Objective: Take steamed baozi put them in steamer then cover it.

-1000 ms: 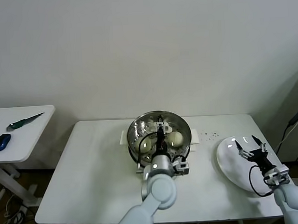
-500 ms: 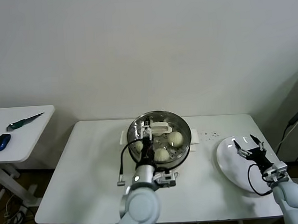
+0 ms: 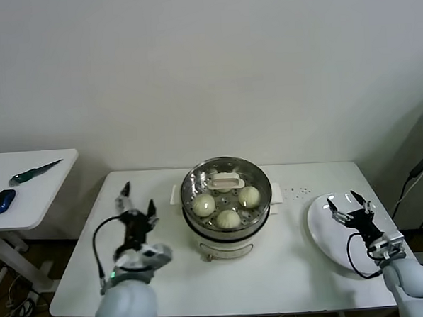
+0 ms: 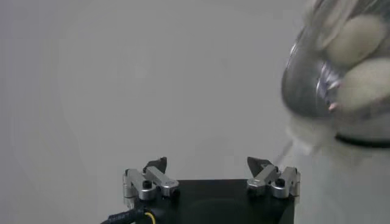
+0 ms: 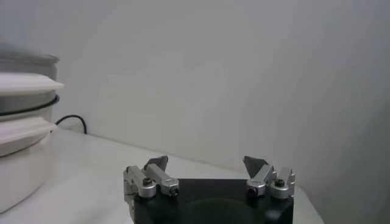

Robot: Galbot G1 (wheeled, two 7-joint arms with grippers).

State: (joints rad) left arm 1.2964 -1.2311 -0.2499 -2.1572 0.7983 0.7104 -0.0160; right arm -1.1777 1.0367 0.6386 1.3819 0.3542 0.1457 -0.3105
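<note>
Three baozi (image 3: 228, 219) sit inside one steamer (image 3: 229, 232) under one glass cover (image 3: 225, 180). One white plate (image 3: 322, 232) lies nearby. Two grippers, left (image 3: 139, 208) and right (image 3: 350, 204), flank them.

bare table (image 3: 168, 271) left of steamer (image 3: 228, 232) (lidded), plate (image 3: 325, 234) right

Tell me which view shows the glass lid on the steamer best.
The head view: the lid sits on the steamer, whole and from above, with buns visible beneath. The left wrist view catches only a blurred edge of it; the right wrist view shows just the pot's side.
</note>
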